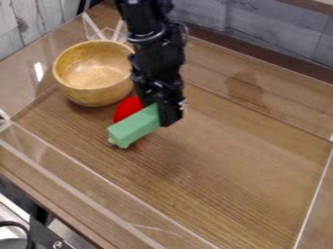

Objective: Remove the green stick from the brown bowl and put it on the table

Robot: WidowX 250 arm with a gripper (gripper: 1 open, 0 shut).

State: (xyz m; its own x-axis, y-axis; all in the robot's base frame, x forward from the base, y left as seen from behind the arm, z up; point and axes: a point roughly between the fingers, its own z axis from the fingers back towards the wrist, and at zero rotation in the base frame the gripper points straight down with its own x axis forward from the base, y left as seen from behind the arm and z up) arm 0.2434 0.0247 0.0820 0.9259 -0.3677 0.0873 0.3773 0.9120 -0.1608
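Note:
My gripper (166, 114) points down over the middle of the table (240, 170), shut on one end of the green stick (132, 128). The mint-green block slants down to the left from the fingers, and its low end is close to the tabletop. The brown bowl (78, 95) stands at the back left, a short way from the gripper, and its pale inside is empty. A red strawberry toy (127, 105) lies between the bowl and the stick, partly hidden behind the stick and the gripper.
Low clear acrylic walls (58, 180) run round the table's edge. Two clear upright pieces (89, 24) stand behind the bowl. Bare wood-grain surface stretches to the right and front of the gripper.

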